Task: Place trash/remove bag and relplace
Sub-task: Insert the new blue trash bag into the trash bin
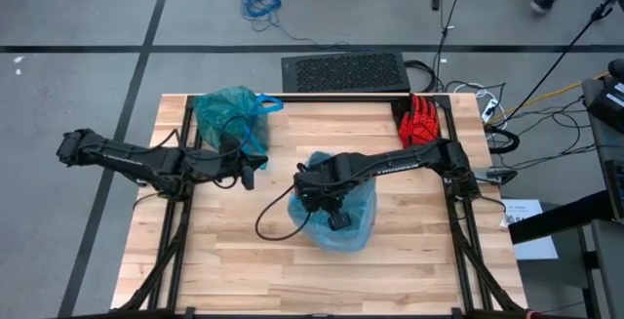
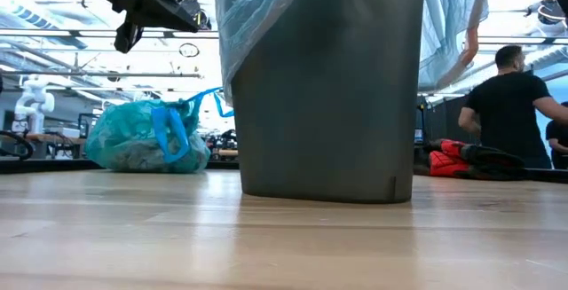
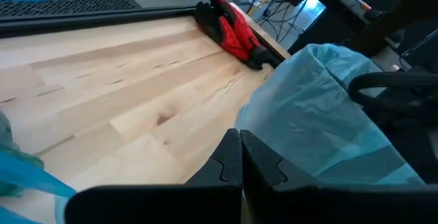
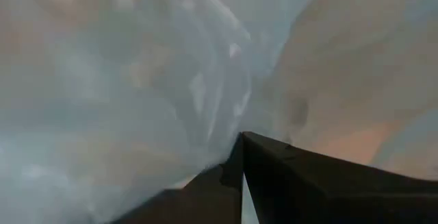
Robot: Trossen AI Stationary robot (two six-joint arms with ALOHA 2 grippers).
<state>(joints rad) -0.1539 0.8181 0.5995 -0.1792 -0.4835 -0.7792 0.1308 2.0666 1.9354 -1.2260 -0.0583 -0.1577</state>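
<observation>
high view: right claw [image 1: 338, 219], fingers together, is dipping inside the pale blue liner [image 1: 356, 223]. left claw [image 1: 249, 178], also together, is hovering just beside the teal bag [image 1: 226, 114], the nearer arm.

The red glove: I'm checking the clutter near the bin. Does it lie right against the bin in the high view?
No. The red glove lies at the table's far right corner, apart from the bin.

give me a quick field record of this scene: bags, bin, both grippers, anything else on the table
teal-green bag: filled, sitting at the table's far left, blue handle loops up
bin: upright mid-table, lined with the pale blue bag
left gripper: shut, empty, raised between the teal-green bag and the bin
right gripper: shut, down inside the pale blue bag at the bin's mouth
red glove: far right corner of the table
</observation>
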